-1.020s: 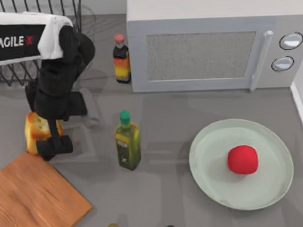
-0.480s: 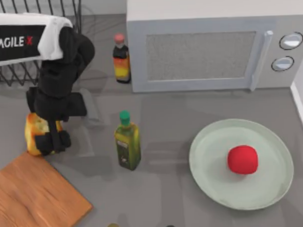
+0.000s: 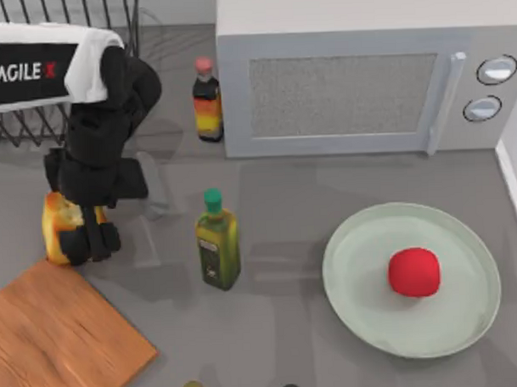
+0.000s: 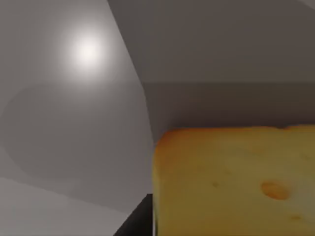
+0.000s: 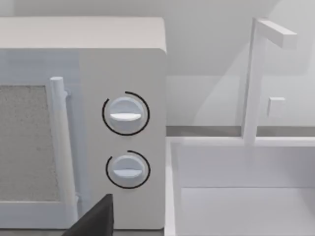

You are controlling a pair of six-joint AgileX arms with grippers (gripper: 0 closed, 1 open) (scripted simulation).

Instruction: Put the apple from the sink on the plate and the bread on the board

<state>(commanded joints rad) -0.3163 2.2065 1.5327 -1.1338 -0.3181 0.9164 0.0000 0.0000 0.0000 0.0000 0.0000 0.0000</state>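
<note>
The bread (image 3: 58,219), a golden-yellow toasted cube, stands on the grey table at the left, just beyond the far corner of the wooden board (image 3: 60,340). My left gripper (image 3: 83,240) reaches down over the bread and is shut on it, one dark finger (image 4: 140,221) pressed against its side. In the left wrist view the bread (image 4: 236,182) is very close. The red apple (image 3: 414,271) lies on the pale green plate (image 3: 364,309) at the right. My right gripper (image 5: 93,221) is parked, facing the microwave and the sink (image 5: 236,196).
An olive-oil bottle (image 3: 218,246) stands mid-table, right of the bread. A sauce bottle (image 3: 207,100) stands by the microwave (image 3: 356,80) at the back. A wire rack (image 3: 18,130) sits back left. A white faucet (image 5: 256,78) rises over the sink.
The left gripper has stayed nearly in place, its fingers closing on the bread. Bread, apple and plate have not moved.
</note>
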